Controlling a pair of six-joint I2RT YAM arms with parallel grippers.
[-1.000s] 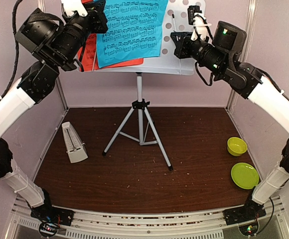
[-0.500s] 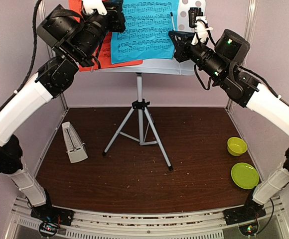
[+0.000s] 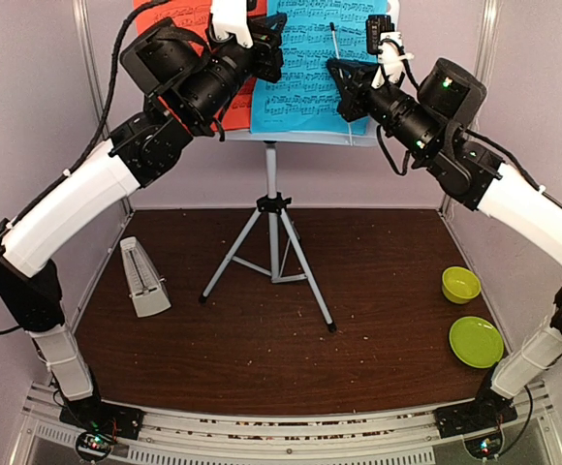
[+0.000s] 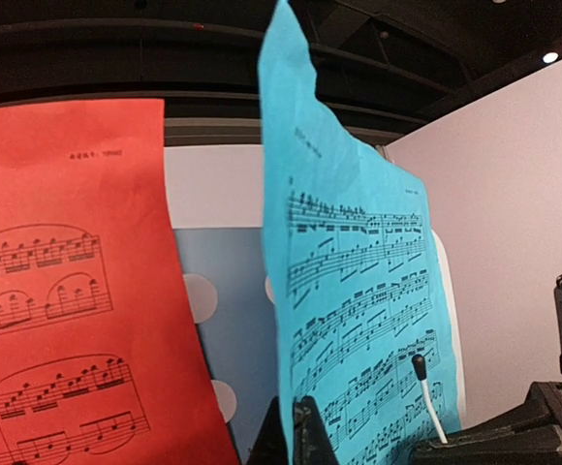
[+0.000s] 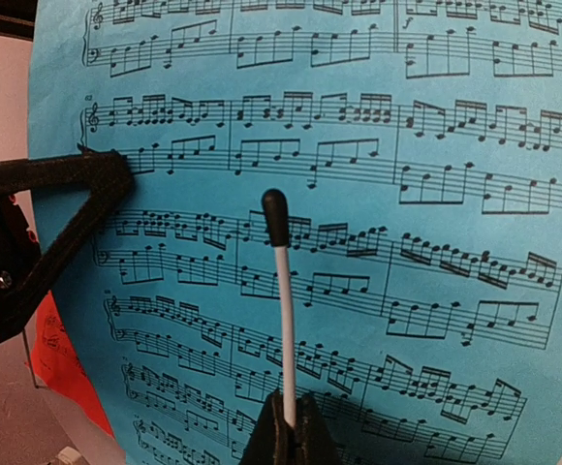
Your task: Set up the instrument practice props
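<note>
A blue sheet-music page [image 3: 305, 73] stands on the pale-blue perforated music-stand desk [image 3: 354, 12], beside a red page [image 3: 155, 15]. My left gripper [image 3: 266, 48] is shut on the blue page's left edge, and its fingertips [image 4: 298, 431] pinch the paper [image 4: 359, 291], with the red page [image 4: 68, 291] to their left. My right gripper [image 3: 339, 73] is shut on a white page-holder wire [image 5: 283, 300] with a black tip, which lies across the front of the blue page [image 5: 407, 320]. The silver tripod [image 3: 273, 242] and the pale-grey metronome [image 3: 143, 278] stand on the brown floor.
A lime-green bowl [image 3: 460, 284] and plate [image 3: 476, 341] sit at the right of the floor. Pale walls enclose the booth on three sides. Both arms reach high toward the desk, close to each other; the left gripper's black finger [image 5: 58, 213] shows in the right wrist view.
My left arm has swung right and carried the blue page across the desk, uncovering more of the red page. The right gripper shifted slightly left with the wire, then stayed put.
</note>
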